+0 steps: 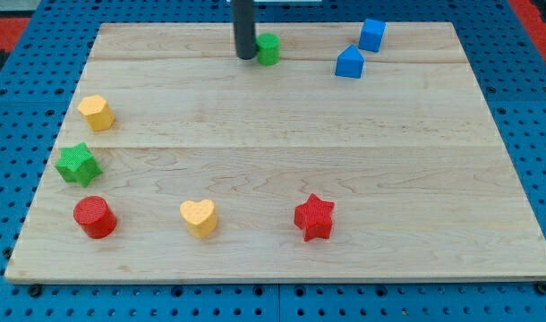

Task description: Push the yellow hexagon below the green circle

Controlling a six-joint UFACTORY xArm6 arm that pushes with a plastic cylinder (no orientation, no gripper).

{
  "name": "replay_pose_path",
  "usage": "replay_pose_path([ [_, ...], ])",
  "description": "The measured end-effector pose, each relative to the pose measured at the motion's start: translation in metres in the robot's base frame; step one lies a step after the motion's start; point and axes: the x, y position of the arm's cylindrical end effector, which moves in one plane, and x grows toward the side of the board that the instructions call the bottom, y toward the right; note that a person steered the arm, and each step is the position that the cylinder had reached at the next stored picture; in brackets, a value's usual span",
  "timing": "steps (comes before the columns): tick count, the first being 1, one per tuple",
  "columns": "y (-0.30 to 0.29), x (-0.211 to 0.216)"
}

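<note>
The yellow hexagon lies near the board's left edge, in its upper half. The green circle sits near the view's top, centre, partly hidden by my rod. My tip rests on the board touching or just left of the green circle, far to the upper right of the yellow hexagon.
A green star and a red circle lie below the hexagon on the left. A yellow heart and a red star lie near the bottom. Two blue blocks sit at top right. The wooden board has blue pegboard around it.
</note>
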Motion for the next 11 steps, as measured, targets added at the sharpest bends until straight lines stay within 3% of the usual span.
replay_pose_path([
  [1,0.0,0.009],
  [2,-0.034,0.076],
  [3,-0.1,0.151],
  [5,-0.26,0.176],
  [6,-0.258,0.167],
  [8,-0.209,0.101],
  [11,-0.051,0.059],
])
